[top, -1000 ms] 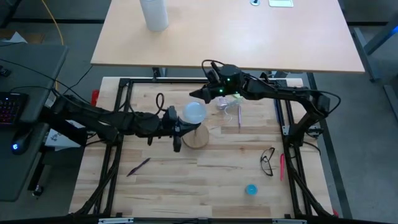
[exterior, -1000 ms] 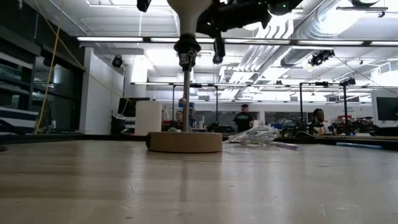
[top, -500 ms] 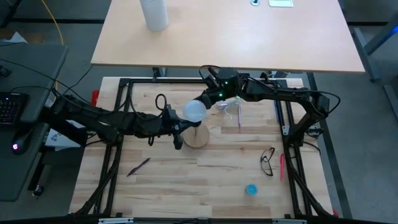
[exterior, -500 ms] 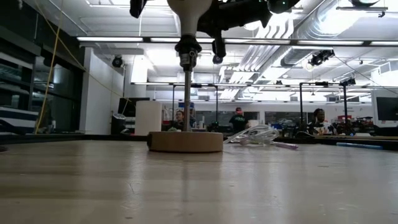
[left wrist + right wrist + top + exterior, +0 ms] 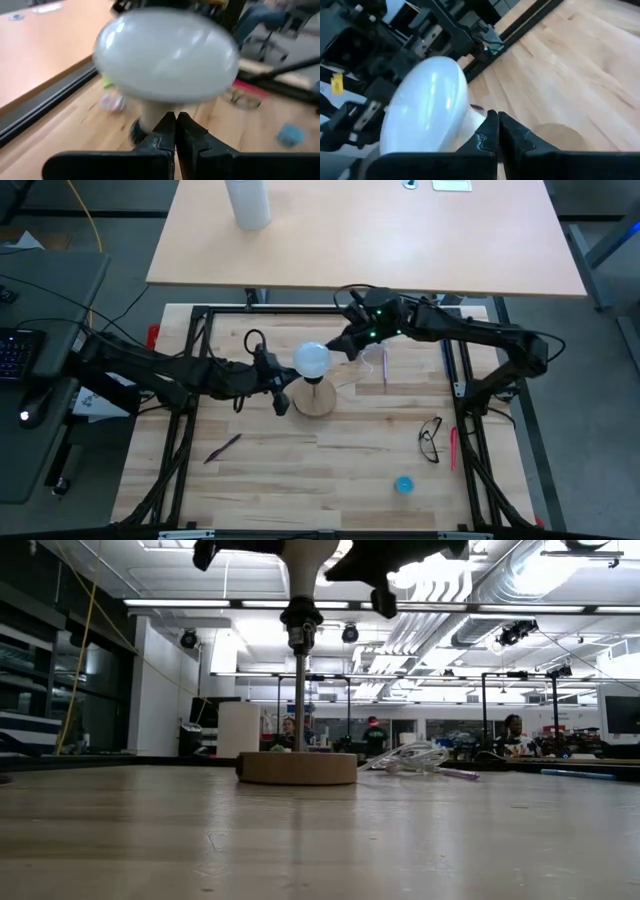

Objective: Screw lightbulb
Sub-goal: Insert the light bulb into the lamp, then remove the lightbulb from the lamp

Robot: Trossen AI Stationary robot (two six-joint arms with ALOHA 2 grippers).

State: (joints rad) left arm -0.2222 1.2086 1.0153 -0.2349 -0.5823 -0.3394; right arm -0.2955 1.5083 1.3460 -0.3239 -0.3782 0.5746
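The white lightbulb (image 5: pixel 311 360) stands upright with its narrow base in the black socket (image 5: pixel 300 616), on top of a thin post on the round wooden disc (image 5: pixel 318 401). My left gripper (image 5: pixel 283 393) is shut just left of the post, its tips pointing at the bulb's pale neck (image 5: pixel 151 114). My right gripper (image 5: pixel 338 350) is shut at the bulb's far right side. In its wrist view the right gripper's tips (image 5: pixel 496 125) sit by the neck under the globe (image 5: pixel 425 107). My left gripper's shut fingertips (image 5: pixel 169 126) stand in front of the bulb's neck, coming level from the table's left; I cannot tell whether they touch it. My right gripper's shut fingertips (image 5: pixel 492 131) lie beside the neck, coming from the far right; I cannot tell whether they touch it.
Clear plastic wrapping (image 5: pixel 370 356) lies right of the disc. Eyeglasses (image 5: pixel 430 439), a red pen (image 5: pixel 453 448) and a small blue object (image 5: pixel 403 484) are at the near right, and a purple pen (image 5: pixel 223 447) at the near left. A white cylinder (image 5: pixel 248 202) stands on the far desk.
My right gripper has drawn back toward the table's right, going from the bulb's far side to its right side, and has tipped. My left gripper has tipped at the wrist and moved a little, sinking slightly. The bulb and disc have stayed put.
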